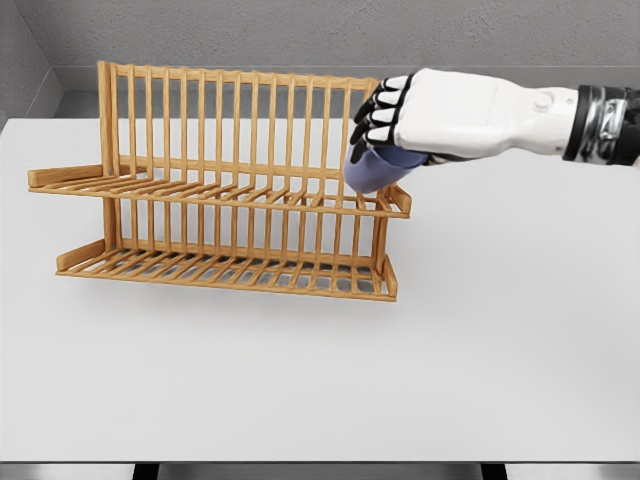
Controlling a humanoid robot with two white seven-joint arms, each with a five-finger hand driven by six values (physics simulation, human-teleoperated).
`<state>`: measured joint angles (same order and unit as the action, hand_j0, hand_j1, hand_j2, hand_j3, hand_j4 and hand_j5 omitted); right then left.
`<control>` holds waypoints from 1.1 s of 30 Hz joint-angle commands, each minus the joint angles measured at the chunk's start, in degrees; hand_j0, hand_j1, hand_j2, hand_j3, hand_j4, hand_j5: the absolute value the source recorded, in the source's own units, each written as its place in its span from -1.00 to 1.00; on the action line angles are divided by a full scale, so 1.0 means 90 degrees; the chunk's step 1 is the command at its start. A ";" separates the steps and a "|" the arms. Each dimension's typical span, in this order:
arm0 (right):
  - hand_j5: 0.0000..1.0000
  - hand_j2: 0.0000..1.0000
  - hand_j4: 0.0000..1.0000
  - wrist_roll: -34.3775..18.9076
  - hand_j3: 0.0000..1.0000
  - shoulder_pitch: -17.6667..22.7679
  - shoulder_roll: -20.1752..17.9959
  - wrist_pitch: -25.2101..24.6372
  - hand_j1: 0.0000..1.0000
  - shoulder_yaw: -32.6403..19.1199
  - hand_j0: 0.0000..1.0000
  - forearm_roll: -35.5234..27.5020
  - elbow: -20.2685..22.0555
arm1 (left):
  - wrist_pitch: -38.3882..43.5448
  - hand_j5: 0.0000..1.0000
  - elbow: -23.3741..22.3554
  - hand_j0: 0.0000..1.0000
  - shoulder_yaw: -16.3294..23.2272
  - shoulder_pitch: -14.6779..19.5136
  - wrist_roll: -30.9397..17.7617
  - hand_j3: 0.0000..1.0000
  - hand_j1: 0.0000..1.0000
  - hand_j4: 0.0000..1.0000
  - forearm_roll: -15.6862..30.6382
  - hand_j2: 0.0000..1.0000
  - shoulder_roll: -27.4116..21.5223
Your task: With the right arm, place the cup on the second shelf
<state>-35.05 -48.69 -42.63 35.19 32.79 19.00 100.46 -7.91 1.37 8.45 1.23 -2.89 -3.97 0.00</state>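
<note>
Here, in the head view, the right hand [400, 112] reaches in from the right with its fingers wrapped around a blue cup [378, 168]. The cup hangs tilted just over the right end of the wooden rack's [215, 190] upper shelf [200, 192], on the white table [480, 340].

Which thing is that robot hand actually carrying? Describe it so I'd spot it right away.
Find the wooden rack with two slatted shelves on the white table, and follow its upper shelf to the right end. There the right hand reaches in from the right, fingers curled around a small cup. It is the only blue-purple thing in view, between the pale wood and the white hand.
</note>
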 commanded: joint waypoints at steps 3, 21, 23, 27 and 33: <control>0.38 0.38 0.38 0.0005 0.38 0.0010 0.0000 -0.0021 0.38 0.0195 0.38 -0.0031 0.0000 | 0.0000 1.00 -0.0005 1.00 -0.0001 0.0000 -0.0001 1.00 1.00 1.00 0.0002 1.00 0.0000; 0.46 0.46 0.46 0.0005 0.46 0.0049 -0.0010 -0.0021 0.46 0.0536 0.46 -0.0041 0.0000 | 0.0000 1.00 -0.0005 1.00 -0.0001 0.0000 -0.0001 1.00 1.00 1.00 0.0002 1.00 0.0000; 0.68 0.68 0.68 0.0005 0.68 0.0049 -0.0010 -0.0021 0.68 0.0595 0.68 -0.0041 0.0000 | 0.0000 1.00 0.0004 1.00 -0.0001 0.0000 -0.0001 1.00 1.00 1.00 0.0002 1.00 0.0000; 1.00 1.00 1.00 0.0005 1.00 0.0049 -0.0010 -0.0021 1.00 0.0595 1.00 -0.0041 0.0000 | 0.0000 1.00 -0.0005 1.00 -0.0001 0.0000 -0.0001 1.00 1.00 1.00 0.0002 1.00 0.0000; 1.00 1.00 1.00 0.0005 1.00 0.0029 -0.0039 -0.0021 1.00 0.0576 1.00 -0.0031 0.0000 | 0.0000 1.00 -0.0005 1.00 -0.0001 0.0000 0.0008 1.00 1.00 1.00 0.0002 1.00 0.0000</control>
<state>-34.96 -48.43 -42.80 35.15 38.05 19.00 100.45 -7.91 1.36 8.45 1.23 -2.87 -3.97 0.00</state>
